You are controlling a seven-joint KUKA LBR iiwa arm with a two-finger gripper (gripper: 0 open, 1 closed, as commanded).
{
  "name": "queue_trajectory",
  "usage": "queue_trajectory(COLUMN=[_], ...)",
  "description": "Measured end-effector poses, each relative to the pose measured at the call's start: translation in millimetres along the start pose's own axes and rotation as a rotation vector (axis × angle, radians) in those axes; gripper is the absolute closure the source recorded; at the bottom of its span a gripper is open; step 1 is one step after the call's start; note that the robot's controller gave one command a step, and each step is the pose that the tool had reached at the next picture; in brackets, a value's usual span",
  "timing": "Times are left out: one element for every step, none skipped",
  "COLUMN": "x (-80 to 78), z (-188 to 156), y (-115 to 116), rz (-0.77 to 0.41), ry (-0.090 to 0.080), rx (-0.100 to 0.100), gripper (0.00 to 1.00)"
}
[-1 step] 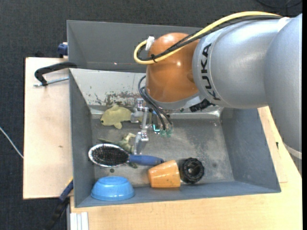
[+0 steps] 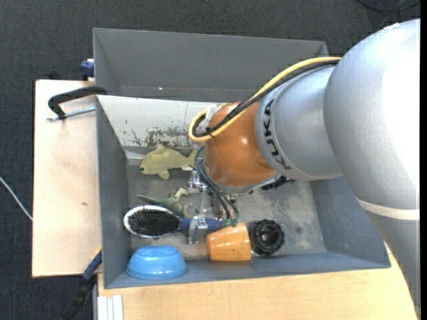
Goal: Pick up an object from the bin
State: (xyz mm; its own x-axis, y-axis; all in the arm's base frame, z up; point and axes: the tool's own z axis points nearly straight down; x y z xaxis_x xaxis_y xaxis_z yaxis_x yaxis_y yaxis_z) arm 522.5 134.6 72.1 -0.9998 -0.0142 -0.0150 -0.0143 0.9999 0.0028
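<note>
My gripper [image 2: 198,227] is low in the bin's front middle, under the orange wrist cover. It sits right over the blue handle of a hairbrush [image 2: 151,222], whose oval black head with a white rim lies to its left. An orange cup [image 2: 229,244] lies on its side just right of the gripper, close to it. A small dark green thing [image 2: 171,199] lies just left of the gripper, behind the brush. Whether anything is held is hidden.
A yellow-green plush fish [image 2: 164,160] lies at the back left. A blue bowl [image 2: 157,263] rests in the front left corner. A black round ribbed thing [image 2: 267,236] sits right of the cup. The arm covers the bin's middle and back right.
</note>
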Motion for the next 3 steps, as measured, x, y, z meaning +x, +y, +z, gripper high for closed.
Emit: queue_trajectory(x=[25.2, 24.6, 26.1], z=[-30.3, -37.1, -1.1], y=[31.4, 35.6, 26.0], rz=[0.06, 0.28, 0.431], ry=[0.009, 0.01, 0.013], rx=[0.0, 0.003, 0.007], gripper=[0.0, 0.0, 0.0])
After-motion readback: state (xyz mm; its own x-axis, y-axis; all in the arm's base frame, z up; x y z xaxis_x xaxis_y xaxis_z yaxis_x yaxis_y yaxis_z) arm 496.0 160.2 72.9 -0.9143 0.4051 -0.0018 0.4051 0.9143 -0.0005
